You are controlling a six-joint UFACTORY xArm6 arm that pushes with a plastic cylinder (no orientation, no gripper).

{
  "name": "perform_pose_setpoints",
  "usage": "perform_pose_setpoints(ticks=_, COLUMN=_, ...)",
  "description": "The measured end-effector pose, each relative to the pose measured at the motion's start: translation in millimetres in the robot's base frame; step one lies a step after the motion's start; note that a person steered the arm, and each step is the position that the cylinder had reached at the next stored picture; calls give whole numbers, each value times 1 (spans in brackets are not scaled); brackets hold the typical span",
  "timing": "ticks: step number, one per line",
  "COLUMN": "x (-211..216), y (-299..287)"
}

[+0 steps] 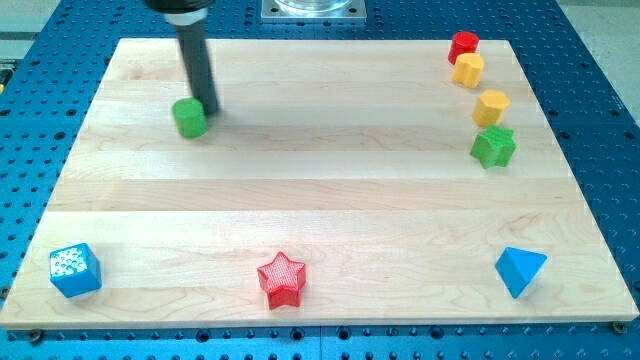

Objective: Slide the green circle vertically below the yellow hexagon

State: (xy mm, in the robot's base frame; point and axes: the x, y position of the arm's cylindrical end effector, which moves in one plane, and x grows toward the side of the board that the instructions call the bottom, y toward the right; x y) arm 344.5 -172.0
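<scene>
The green circle (190,118) lies on the wooden board's upper left part. My tip (207,110) stands right beside it, touching its upper right edge. The yellow hexagon (491,106) sits near the board's right edge, just above the green star (493,147). A second yellow block (468,70) lies above it, under a red block (463,46) in the top right corner.
A blue cube (75,270) sits in the bottom left corner. A red star (281,279) lies near the bottom edge, left of centre. A blue triangle (520,270) is at the bottom right. The board (320,190) rests on a blue perforated table.
</scene>
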Motion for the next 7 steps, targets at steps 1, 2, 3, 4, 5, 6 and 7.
perform_pose_setpoints(ticks=1, x=40, y=-5)
perform_pose_setpoints(ticks=2, x=58, y=3)
perform_pose_setpoints(ticks=3, x=91, y=-44)
perform_pose_setpoints(ticks=4, x=125, y=23)
perform_pose_setpoints(ticks=5, x=145, y=70)
perform_pose_setpoints(ticks=6, x=149, y=11)
perform_pose_setpoints(ticks=7, x=137, y=10)
